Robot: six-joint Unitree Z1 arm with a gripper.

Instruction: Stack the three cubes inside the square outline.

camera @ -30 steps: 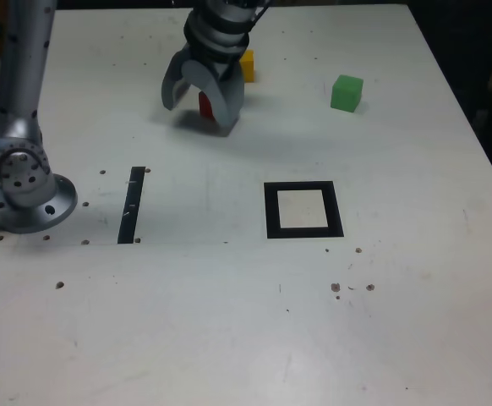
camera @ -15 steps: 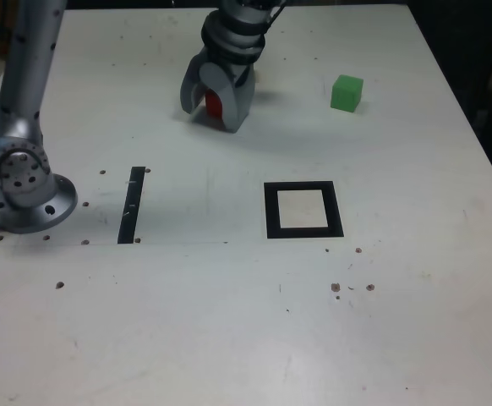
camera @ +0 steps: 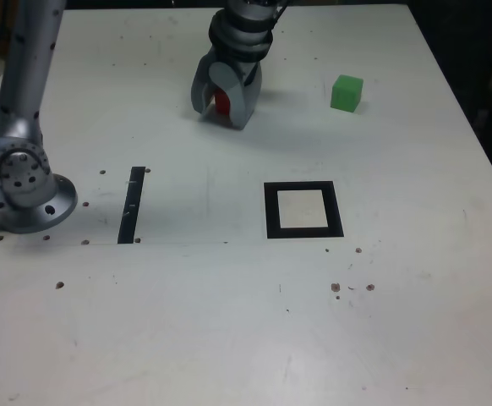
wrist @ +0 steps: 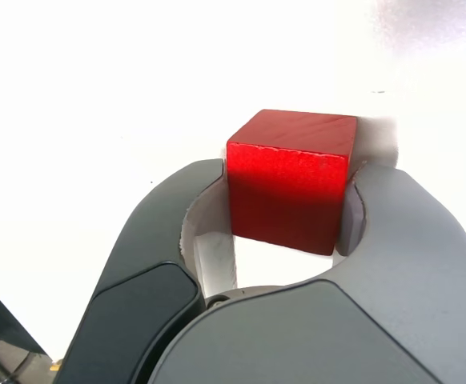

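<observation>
A red cube [camera: 221,101] sits near the table's far edge, between the two grey jaws of my gripper [camera: 223,108]. In the wrist view the red cube [wrist: 289,180] fills the gap of the gripper [wrist: 291,174], and both fingers press its sides, so the gripper is shut on it. A green cube [camera: 347,93] lies free on the table toward the exterior view's right of the gripper. The square outline [camera: 271,211], black with a white centre, lies nearer the camera and holds nothing. I see no other cube; the arm hides the spot behind it.
The arm's round metal base [camera: 22,182] stands at the exterior view's left edge. A straight black strip [camera: 131,205] lies between the base and the square outline. Small dark specks dot the white table [camera: 246,321].
The jaws stood wide around the red cube a second ago and have closed on its sides. The gripper also shifted slightly toward the exterior view's right.
</observation>
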